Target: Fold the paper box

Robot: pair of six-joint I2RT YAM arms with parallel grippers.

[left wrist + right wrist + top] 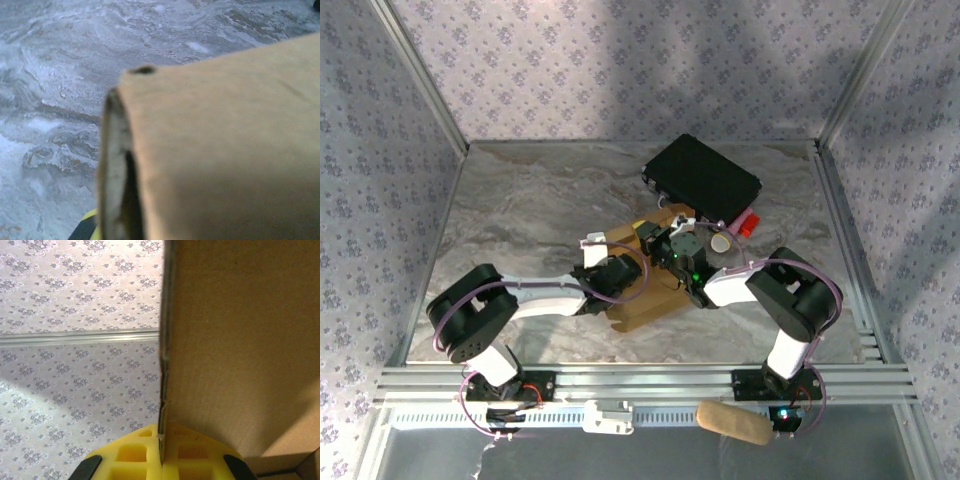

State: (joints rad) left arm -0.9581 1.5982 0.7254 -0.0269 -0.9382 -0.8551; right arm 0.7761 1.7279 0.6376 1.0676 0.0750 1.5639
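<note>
Floral lilac wallpaper closes in a grey marbled desk, and 2 arms reach from its near edge to meet over the middle. The paper box lies there, plain tan cardboard, partly folded and largely covered by both wrists. What shows of it runs on a diagonal, its long axis seeming to go from the near left toward the far right, where its far end points at a black case lying just beyond it. A small red item sits beside that case's right corner. The right pincer is closed on 1 panel of the box: in the right wrist view the panel's cut edge drops straight down between the yellow pads, the panel standing on edge with its brown face filling the right half and wallpaper behind it. The left pincer comes in from the left at the box's near-left part and is closed as well. In the left wrist view a blurred cardboard flap lies over its tips, a pale inner face and a dark gap showing along the flap's left edge, with a sliver of yellow and black finger beneath; whether it actually pinches the cardboard cannot be told.
</note>
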